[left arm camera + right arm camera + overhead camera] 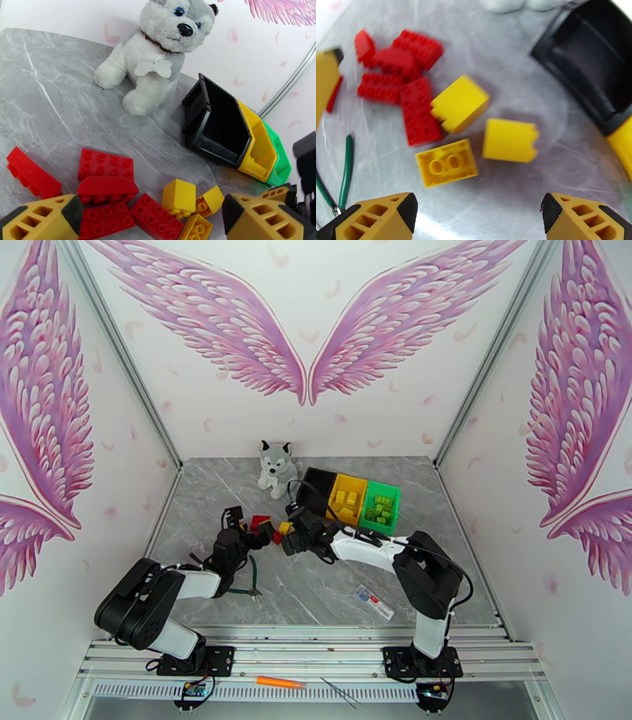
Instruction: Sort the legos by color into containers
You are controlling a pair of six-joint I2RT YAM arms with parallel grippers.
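Glossy studded red bricks [416, 110] cluster on the marbled bench [521, 189]; three yellow bricks [460, 103] just beside them, near the black bin [561, 75]; left claw [152, 213] and right claw [480, 211] both spread wide

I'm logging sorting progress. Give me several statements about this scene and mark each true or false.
The black bin is empty. True.
The red bricks are already in the black bin. False: the red bricks lie on the table.
Three yellow bricks lie loose on the table. True.
The right gripper is shut on a brick. False: the right gripper is open, holding nothing.
The plush husky sits inside the black bin. False: the plush husky sits on the table, left of it.
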